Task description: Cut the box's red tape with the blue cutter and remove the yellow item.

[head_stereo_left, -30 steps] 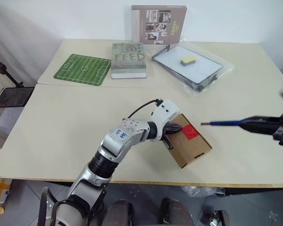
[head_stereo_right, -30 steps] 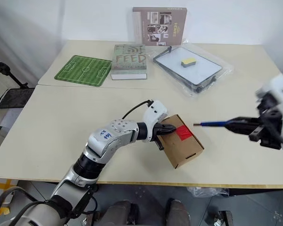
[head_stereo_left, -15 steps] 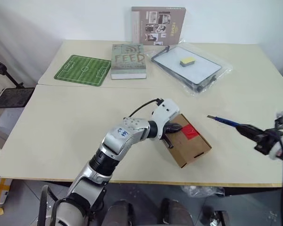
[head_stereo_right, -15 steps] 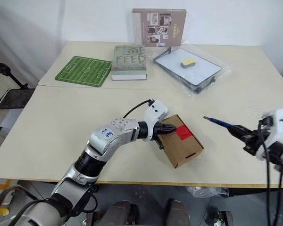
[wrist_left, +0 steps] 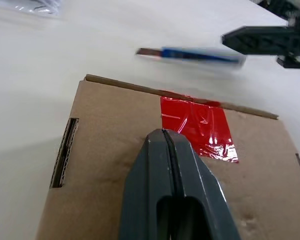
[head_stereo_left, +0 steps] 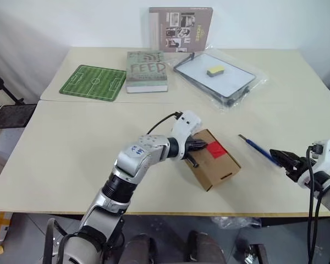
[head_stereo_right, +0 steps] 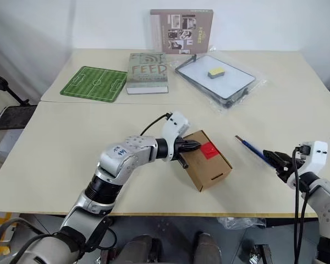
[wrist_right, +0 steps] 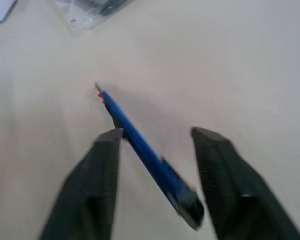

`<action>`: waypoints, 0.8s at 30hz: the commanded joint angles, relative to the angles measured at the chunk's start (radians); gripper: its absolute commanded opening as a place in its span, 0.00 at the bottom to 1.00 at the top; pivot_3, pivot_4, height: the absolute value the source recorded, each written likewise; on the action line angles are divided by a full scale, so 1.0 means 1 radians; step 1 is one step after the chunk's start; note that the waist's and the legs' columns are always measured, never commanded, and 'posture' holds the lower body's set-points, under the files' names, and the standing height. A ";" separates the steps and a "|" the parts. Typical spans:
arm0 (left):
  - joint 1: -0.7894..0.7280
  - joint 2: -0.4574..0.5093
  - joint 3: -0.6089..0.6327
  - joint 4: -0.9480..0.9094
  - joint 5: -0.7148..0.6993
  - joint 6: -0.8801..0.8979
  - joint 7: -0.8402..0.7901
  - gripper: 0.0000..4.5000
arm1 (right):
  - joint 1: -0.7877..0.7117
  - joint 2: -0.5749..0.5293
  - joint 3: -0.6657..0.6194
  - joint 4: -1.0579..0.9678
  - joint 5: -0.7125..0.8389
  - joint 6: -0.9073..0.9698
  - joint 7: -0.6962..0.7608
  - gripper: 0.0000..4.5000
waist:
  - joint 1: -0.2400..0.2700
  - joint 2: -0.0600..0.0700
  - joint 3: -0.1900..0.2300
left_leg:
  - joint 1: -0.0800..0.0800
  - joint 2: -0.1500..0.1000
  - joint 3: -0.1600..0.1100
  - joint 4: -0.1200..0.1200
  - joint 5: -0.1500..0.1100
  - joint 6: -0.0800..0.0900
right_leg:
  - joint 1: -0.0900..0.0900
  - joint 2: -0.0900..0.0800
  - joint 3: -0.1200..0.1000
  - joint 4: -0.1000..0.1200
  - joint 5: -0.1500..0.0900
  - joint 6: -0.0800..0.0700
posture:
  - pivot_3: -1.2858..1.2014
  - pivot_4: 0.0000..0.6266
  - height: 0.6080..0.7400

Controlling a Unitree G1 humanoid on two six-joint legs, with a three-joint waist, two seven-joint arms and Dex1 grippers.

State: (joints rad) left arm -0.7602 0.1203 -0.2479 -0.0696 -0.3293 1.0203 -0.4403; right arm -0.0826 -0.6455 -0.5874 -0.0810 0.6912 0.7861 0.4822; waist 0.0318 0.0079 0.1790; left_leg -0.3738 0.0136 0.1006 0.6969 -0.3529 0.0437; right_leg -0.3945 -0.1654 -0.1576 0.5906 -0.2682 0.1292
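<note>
Since 1 second ago, the right gripper (wrist_right: 155, 137) has come down from the air to the table (head_stereo_left: 88, 143), and its fingers now stand apart, with the blue cutter (head_stereo_left: 258, 149) lying loose between them on the surface. Before, the cutter was held level above the table; now it rests flat to the right of the box (head_stereo_left: 215, 166), near it but apart. The left gripper (wrist_left: 172, 145) has hardly moved: its 2 fingers are pressed together and lie on top of the box, just beside the red tape (wrist_left: 197, 125).

The cutter looks light, stiff and slim, with a smooth body, so I judge that it can roll or slip easily. The best place to take it is the thicker blue middle, away from the thin tip. Its long axis runs diagonally, with the tip pointing away from the robot and toward the box side, and the back end near the right gripper.

The box is closed, the tape looks whole in the left wrist view, and I can see the yellow item, which is on the white board.
</note>
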 commanded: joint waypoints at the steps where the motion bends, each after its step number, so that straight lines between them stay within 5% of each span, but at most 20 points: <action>1: -0.004 0.019 0.050 -0.075 -0.041 0.037 -0.019 0.00 | 0.016 -0.060 -0.010 -0.083 -0.003 0.000 0.023 0.86 | -0.004 0.002 0.001 | 0.000 0.000 0.000 0.000 0.000 0.000 | 0.000 0.000 0.000 0.000 0.000 0.000 | 0.52 0.24 1.00; 3: -0.015 0.031 0.077 -0.106 -0.077 0.069 -0.041 0.00 | 0.024 -0.109 0.019 -0.113 -0.022 0.015 0.035 0.99 | -0.005 0.002 0.002 | 0.000 0.000 0.000 -0.001 0.000 0.000 | 0.000 0.001 -0.001 -0.001 0.000 0.000 | 0.52 0.24 1.00; 7: -0.022 0.086 0.127 -0.176 -0.165 0.154 -0.102 0.00 | 0.015 -0.209 0.143 -0.229 -0.069 -0.001 0.104 0.99 | -0.007 0.003 0.003 | 0.000 0.000 0.000 -0.001 0.000 0.000 | 0.000 0.001 -0.001 -0.001 0.000 0.000 | 0.52 0.24 1.00; 10: 0.011 0.153 0.149 -0.214 -0.204 0.207 -0.128 0.00 | -0.047 -0.252 0.253 -0.253 -0.078 0.037 0.138 0.85 | -0.008 0.002 0.004 | 0.000 0.000 0.000 -0.001 0.000 0.000 | 0.000 0.001 -0.001 -0.001 0.000 0.000 | 0.52 0.24 1.00; 14: 0.087 0.222 0.169 -0.247 -0.214 0.224 -0.125 0.00 | -0.185 -0.251 0.392 -0.216 -0.133 0.034 0.148 0.54 | -0.009 0.003 0.005 | 0.000 0.000 0.000 -0.001 0.000 -0.001 | 0.000 0.001 0.000 -0.001 0.000 0.000 | 0.52 0.24 1.00; 21: 0.319 0.114 0.212 -0.278 -0.195 0.012 -0.070 0.00 | -0.314 -0.189 0.517 -0.055 -0.204 -0.046 0.222 0.01 | 0.005 0.001 0.006 | -0.003 -0.002 -0.004 -0.001 0.000 -0.001 | 0.000 0.001 -0.001 -0.003 0.000 0.000 | 0.52 0.24 1.00; 24: 0.401 0.079 0.180 -0.267 -0.187 -0.040 -0.060 0.00 | -0.326 -0.178 0.544 -0.021 -0.218 -0.049 0.257 0.01 | 0.005 0.001 0.006 | -0.004 -0.002 -0.004 -0.001 0.000 -0.001 | 0.000 0.001 -0.002 -0.005 0.000 0.001 | 0.52 0.24 1.00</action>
State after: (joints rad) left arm -0.3752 0.2127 -0.0470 -0.3080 -0.5164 1.0186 -0.5036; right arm -0.3890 -0.8163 -0.0382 -0.0996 0.4832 0.7600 0.7148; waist 0.0373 0.0093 0.1854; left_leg -0.3780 0.0115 0.0971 0.6958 -0.3529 0.0425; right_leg -0.3948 -0.1642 -0.1600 0.5859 -0.2680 0.1298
